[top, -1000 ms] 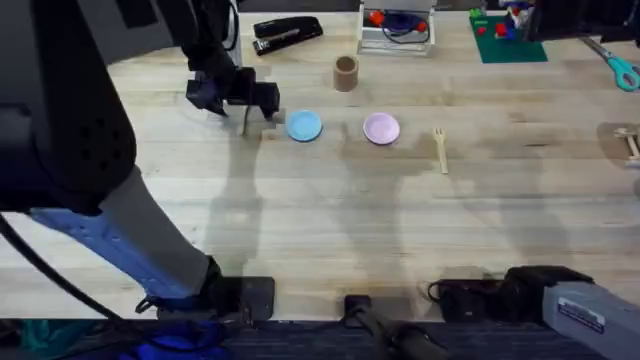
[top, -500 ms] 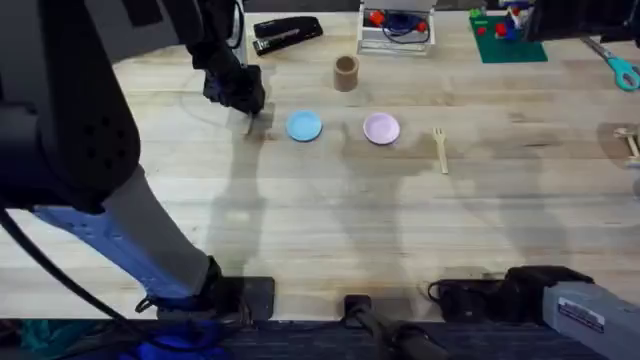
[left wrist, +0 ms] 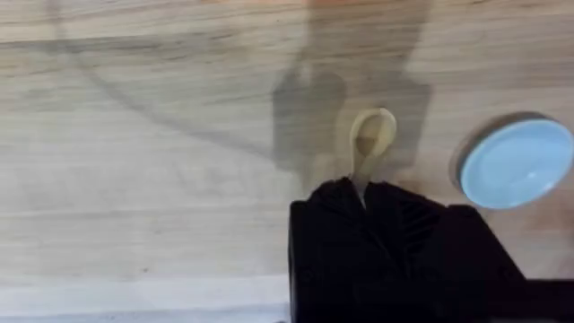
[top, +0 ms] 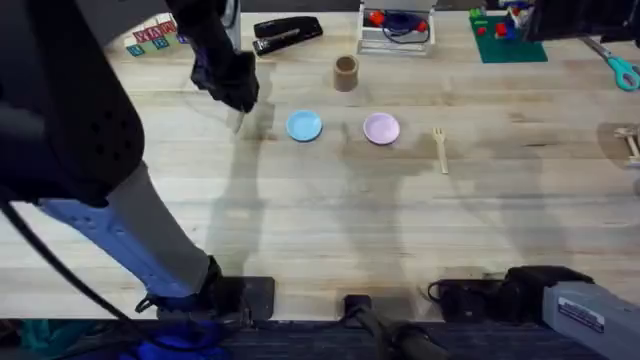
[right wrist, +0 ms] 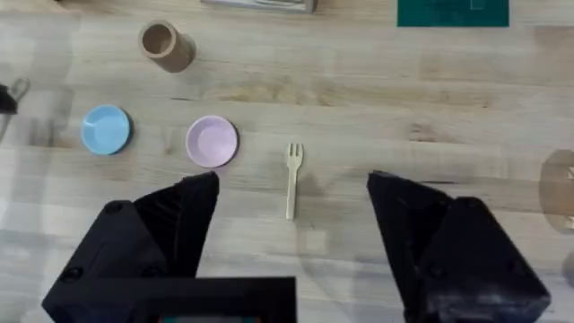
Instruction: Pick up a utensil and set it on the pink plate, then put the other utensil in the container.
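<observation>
My left gripper (top: 236, 92) is shut on the handle of the utensil, a pale wooden spoon (left wrist: 372, 135), held above the table left of the light-blue plate (top: 304, 125). In the left wrist view the spoon's round head sticks out past the closed gripper (left wrist: 363, 188). The pink plate (top: 381, 128) lies bare at mid-table. The other utensil, a wooden fork (top: 440, 148), lies just right of it. The tan container (top: 346, 72) stands upright behind the plates. In the right wrist view my right gripper (right wrist: 293, 208) hangs open, high above the fork (right wrist: 292, 179) and the pink plate (right wrist: 213, 142).
Along the back edge sit a black stapler (top: 287, 32), a clear box (top: 397, 25) with red and blue items, a green mat (top: 508, 42) and letter blocks (top: 150, 38). Teal scissors (top: 622, 68) lie at the far right.
My left gripper has risen and drifted left and back from beside the blue plate, carrying the spoon with it. The right arm, the plates and the fork have not moved.
</observation>
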Robot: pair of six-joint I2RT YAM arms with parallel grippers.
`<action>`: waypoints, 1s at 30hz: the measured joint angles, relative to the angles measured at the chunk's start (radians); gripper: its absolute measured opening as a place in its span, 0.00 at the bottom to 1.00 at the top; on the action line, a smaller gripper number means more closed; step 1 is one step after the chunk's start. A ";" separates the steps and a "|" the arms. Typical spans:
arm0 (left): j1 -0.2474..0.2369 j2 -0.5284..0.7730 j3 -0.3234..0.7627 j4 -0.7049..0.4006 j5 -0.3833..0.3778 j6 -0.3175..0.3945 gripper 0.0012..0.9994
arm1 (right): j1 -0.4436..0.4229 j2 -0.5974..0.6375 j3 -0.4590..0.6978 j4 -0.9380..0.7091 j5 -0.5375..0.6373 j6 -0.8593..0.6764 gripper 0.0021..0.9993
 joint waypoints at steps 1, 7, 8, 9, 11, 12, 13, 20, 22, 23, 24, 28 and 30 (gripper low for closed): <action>0.000 -0.008 0.018 -0.021 0.000 0.000 0.04 | 0.000 0.000 0.000 0.000 0.000 0.000 1.00; -0.038 -0.099 0.058 -0.086 -0.003 0.000 0.04 | 0.000 0.000 0.000 0.000 0.000 0.000 1.00; -0.054 -0.116 0.059 -0.091 -0.004 -0.001 0.04 | 0.000 0.000 0.000 0.000 0.000 0.000 1.00; -0.072 -0.130 0.060 -0.093 -0.003 -0.005 0.04 | 0.000 0.000 0.000 0.000 0.000 0.000 1.00; -0.113 -0.155 0.060 -0.094 -0.003 -0.012 0.04 | 0.000 0.000 0.000 0.000 0.000 0.000 1.00; -0.133 -0.164 0.060 -0.093 -0.003 -0.017 0.04 | 0.000 0.000 0.000 0.000 0.000 0.000 1.00; -0.153 -0.170 0.060 -0.091 -0.003 -0.023 0.04 | 0.000 0.000 0.000 0.000 0.000 0.000 1.00; -0.273 -0.181 0.060 -0.062 -0.003 -0.059 0.04 | 0.000 0.000 0.000 0.000 0.000 0.000 1.00; -0.294 -0.181 0.057 -0.052 -0.003 -0.070 0.04 | 0.000 0.000 0.000 0.000 0.000 0.000 1.00; -0.304 -0.181 0.052 -0.043 -0.003 -0.077 0.04 | 0.000 0.000 0.000 0.000 0.000 0.000 1.00; -0.313 -0.181 0.043 -0.027 -0.003 -0.084 0.04 | 0.000 0.000 0.000 0.000 0.000 0.000 1.00; -0.331 -0.181 -0.020 0.056 0.001 -0.106 0.04 | 0.000 0.000 0.000 0.000 0.000 0.000 1.00; -0.331 -0.181 -0.052 0.092 0.002 -0.110 0.04 | 0.000 0.000 0.000 0.000 0.000 0.000 1.00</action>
